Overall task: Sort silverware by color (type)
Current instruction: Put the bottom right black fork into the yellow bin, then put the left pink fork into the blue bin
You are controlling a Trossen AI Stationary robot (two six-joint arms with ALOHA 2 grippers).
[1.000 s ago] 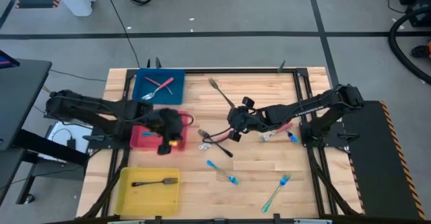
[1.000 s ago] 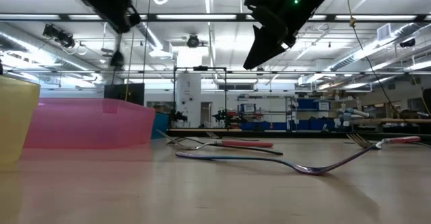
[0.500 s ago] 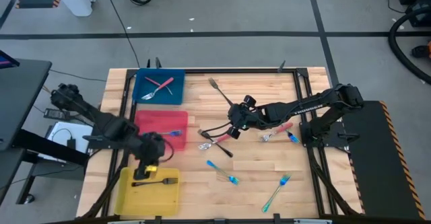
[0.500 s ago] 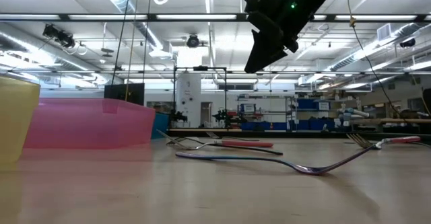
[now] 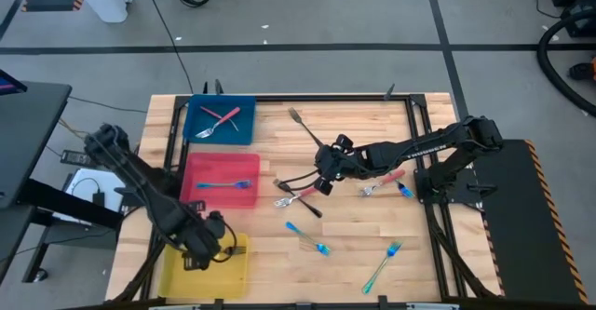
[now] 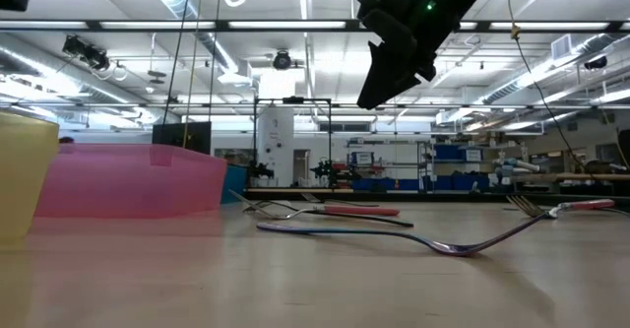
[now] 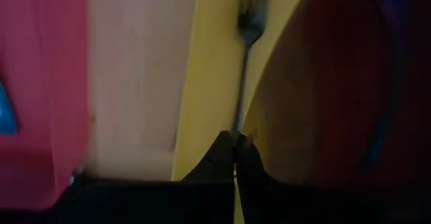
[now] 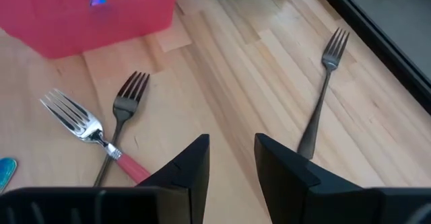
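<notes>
High view: three bins at frame left hold forks: blue bin (image 5: 221, 122), red bin (image 5: 220, 182), yellow bin (image 5: 205, 263). Left gripper (image 5: 198, 251), pressed together, hovers over yellow. Seven or so forks (image 5: 307, 237) remain mid-table.

Right wrist view: right gripper (image 8: 231, 158) spread, empty, above dark fork (image 8: 320, 93).

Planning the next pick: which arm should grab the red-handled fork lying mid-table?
Right. The right hand is open and hovers next to the red-handled fork and a dark fork mid-table. The left hand is shut, far off over the yellow bin.
</notes>
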